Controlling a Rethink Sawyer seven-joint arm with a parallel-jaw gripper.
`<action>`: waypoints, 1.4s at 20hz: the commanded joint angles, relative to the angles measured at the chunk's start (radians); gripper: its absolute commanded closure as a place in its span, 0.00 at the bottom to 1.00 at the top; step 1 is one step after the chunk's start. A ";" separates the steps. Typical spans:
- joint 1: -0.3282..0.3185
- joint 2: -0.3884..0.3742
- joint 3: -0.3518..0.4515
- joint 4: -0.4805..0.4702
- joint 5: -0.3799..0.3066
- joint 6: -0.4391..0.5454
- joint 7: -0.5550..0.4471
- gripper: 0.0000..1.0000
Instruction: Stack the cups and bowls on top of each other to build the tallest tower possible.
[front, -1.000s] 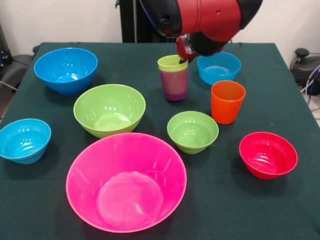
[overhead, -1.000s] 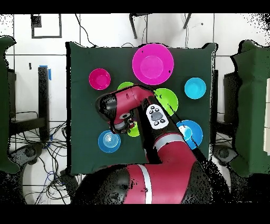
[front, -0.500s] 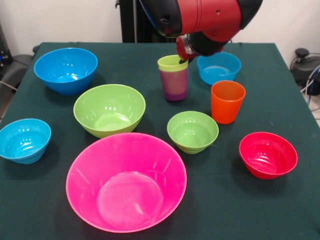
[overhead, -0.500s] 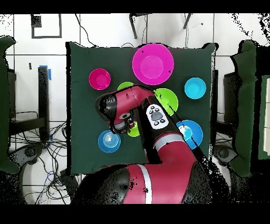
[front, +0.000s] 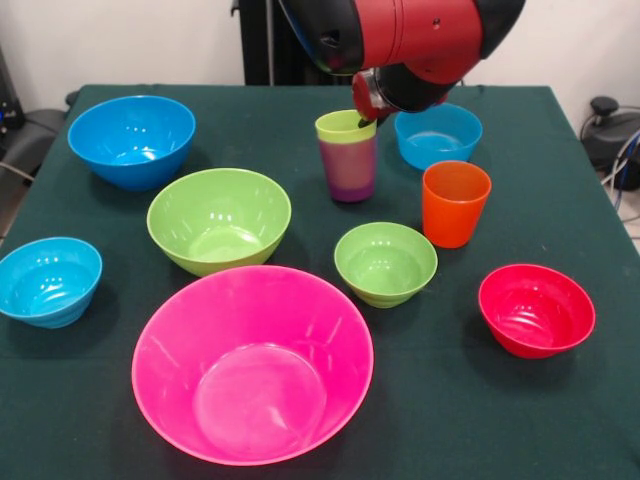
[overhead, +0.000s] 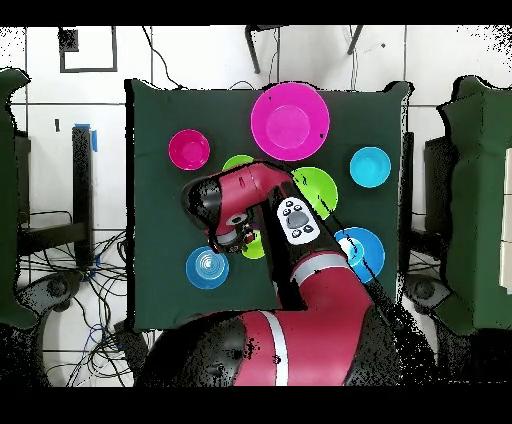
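Nesting: lime cup (front: 345, 126) inside purple cup (front: 349, 172)

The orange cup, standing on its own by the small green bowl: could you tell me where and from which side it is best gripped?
Probably by its rim, from straight above. The orange cup stands upright, mouth open and empty, so one finger could go inside and one outside the wall. The small green bowl and red bowl sit close, which makes a side approach tighter.
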 joint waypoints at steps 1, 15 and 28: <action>0.011 0.067 0.017 -0.014 -0.061 -0.153 -0.032 1.00; 0.015 0.067 0.013 -0.014 -0.063 -0.152 -0.026 0.00; 0.019 0.065 0.008 -0.013 -0.052 -0.162 -0.039 0.00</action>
